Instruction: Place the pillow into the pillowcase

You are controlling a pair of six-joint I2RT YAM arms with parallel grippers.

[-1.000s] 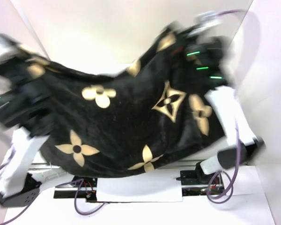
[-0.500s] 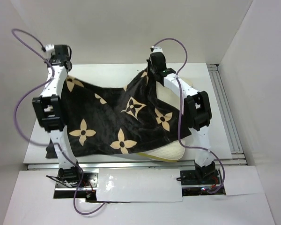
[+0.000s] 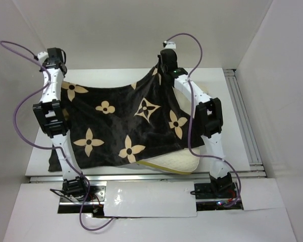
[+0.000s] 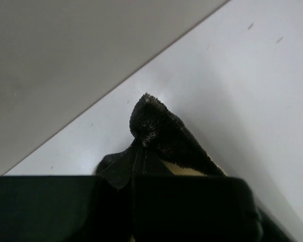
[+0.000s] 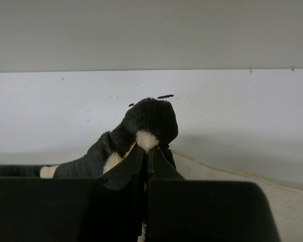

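Shake over, fabric settled.

- A second ago the dark brown-black plush pillowcase (image 3: pixel 121 121), printed with tan flowers and stars, is flung high toward the overhead camera, a blur with both arms raised. Now both arms are down and reach to the far side of the white table (image 3: pixel 219 85), and the picture is sharp.
- Over the last half second your left arm has moved outward and back. The far hem, slack before, now runs flatter between the two grips.
- Left gripper (image 4: pixel 139 151): jaws fully closed, pinching a tuft of dark plush at a far corner of the case.
- Right gripper (image 5: pixel 146 148): jaws likewise closed on a fold of the same fabric, black pile with a cream patch at the pinch.
- The soft, textured cream-white pillow (image 3: pixel 177 162) with its pale yellow edge lies on the table under the case. Its near-right corner shows, poking out past the near hem. Half a second ago more cream showed along the right side; that strip is now partly covered.

Reading: the toss appears to have drawn the case further down over the pillow. You cannot tell from above whether the pillow sits inside the sack or merely under it. The exposed near corner says the job is not finished. Expect both pinches to open next.
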